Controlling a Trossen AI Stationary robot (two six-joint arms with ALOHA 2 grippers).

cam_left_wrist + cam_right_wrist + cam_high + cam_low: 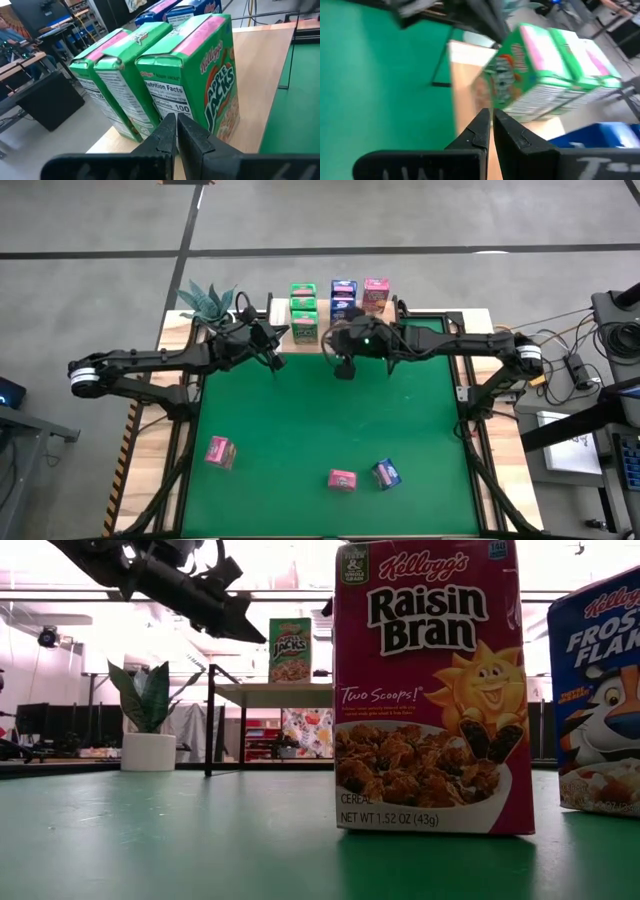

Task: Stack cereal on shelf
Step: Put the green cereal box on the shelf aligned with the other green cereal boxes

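Observation:
Three green cereal boxes [150, 75] stand upright in a row on the shelf's wood top [255, 70], at the table's far edge. Blue [343, 295] and pink [376, 293] boxes stand beside them. My left gripper [176, 125] is shut, with its tips just short of the nearest green box [200, 85]. My right gripper [490, 120] is shut too. It hovers over the green table [300, 420] in front of the shelf, facing the green boxes [545, 75]. Two pink boxes [220, 452] [342, 479] and a blue box [387, 473] rest on the table near its front edge.
A potted plant [207, 302] stands at the shelf's left end. In the low view the pink box [432, 690] and the blue box [600, 700] stand close in front. Cables and gear [590, 350] lie beyond the table's right side. Green tabletop lies free between the grippers and the loose boxes.

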